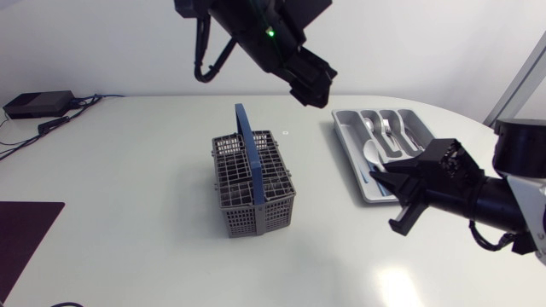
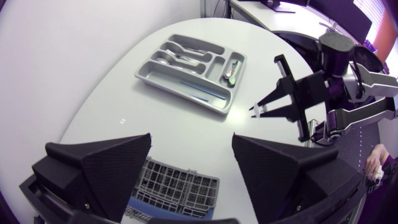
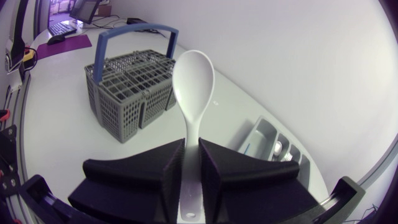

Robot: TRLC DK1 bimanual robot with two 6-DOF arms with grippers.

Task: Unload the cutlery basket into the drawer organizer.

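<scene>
The grey cutlery basket [image 1: 253,183] with a blue handle [image 1: 248,145] stands mid-table; its mesh top [image 2: 177,183] shows under my left gripper. The left gripper [image 1: 311,83] hangs high above the table behind the basket, and its fingers [image 2: 118,162] are open with nothing between them. The grey drawer organizer [image 1: 348,141] lies to the right and holds metal spoons and forks [image 1: 386,128]. My right gripper [image 1: 394,183] is at the organizer's near end, shut on the handle of a white spoon [image 3: 194,81]. The spoon's bowl [image 1: 373,153] points away from the gripper, over the tray.
A thin blue utensil [image 2: 199,93] lies in the organizer's long compartment [image 2: 186,90]. A dark mat [image 1: 21,234] covers the table's near left corner. A black box with cables [image 1: 38,104] sits at the far left edge.
</scene>
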